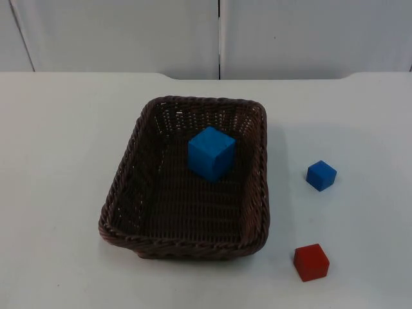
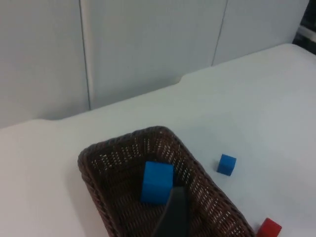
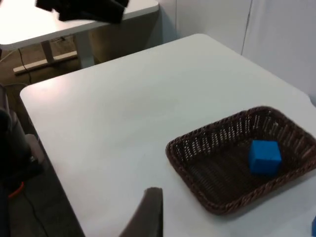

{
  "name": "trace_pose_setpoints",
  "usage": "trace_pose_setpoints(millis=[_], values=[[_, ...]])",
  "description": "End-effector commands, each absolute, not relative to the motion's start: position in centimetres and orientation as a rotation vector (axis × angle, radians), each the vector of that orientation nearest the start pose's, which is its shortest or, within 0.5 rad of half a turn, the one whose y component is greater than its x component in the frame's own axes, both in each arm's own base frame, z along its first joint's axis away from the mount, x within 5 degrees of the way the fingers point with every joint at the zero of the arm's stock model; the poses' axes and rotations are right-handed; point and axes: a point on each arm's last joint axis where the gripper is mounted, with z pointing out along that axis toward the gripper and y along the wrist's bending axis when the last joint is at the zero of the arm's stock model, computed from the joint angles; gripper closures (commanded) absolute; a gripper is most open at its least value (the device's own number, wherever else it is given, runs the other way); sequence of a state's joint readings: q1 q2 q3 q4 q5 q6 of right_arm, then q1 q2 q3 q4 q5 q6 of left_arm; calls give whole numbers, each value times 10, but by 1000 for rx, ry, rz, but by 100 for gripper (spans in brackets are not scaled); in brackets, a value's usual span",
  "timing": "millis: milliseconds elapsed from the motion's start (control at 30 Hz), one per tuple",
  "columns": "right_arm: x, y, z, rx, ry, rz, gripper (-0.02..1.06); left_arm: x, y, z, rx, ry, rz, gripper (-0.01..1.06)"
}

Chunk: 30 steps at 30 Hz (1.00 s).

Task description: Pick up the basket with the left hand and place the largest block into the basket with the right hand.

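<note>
Basket (image 1: 129, 212) with large blue block (image 1: 211, 153) inside, resting on the table (image 1: 58, 161).
We are judging placement done; left gripper (image 2: 172, 217) and right gripper (image 3: 148, 212) are hanging high above, both part open.

Dark brown woven basket (image 1: 122, 212) sits flat on the table, and the large blue block (image 1: 211, 153) rests inside it, toward the far right corner.
</note>
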<state>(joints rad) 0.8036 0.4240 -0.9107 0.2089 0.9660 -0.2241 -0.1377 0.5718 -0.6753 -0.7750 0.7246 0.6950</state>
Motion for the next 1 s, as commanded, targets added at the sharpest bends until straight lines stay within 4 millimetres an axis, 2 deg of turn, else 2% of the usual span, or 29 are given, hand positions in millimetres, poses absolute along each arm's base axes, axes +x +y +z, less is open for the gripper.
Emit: trace_pose_setpoints(millis=[0, 267, 467, 700, 967], values=[[9, 31, 385, -933, 1719, 649, 21, 79, -54, 350, 516, 1833, -516, 32], [-9, 13, 368, -889, 1671, 679, 21, 59, -44, 350, 462, 1829, -420, 32], [-22, -1, 347, -838, 1659, 711, 21, 35, -31, 344, 400, 1865, -315, 32], [-28, -11, 330, -805, 1660, 700, 21, 11, -19, 339, 330, 1857, -228, 32], [-23, -9, 316, -812, 1751, 663, 21, -10, -5, 329, 245, 1861, -120, 32]])
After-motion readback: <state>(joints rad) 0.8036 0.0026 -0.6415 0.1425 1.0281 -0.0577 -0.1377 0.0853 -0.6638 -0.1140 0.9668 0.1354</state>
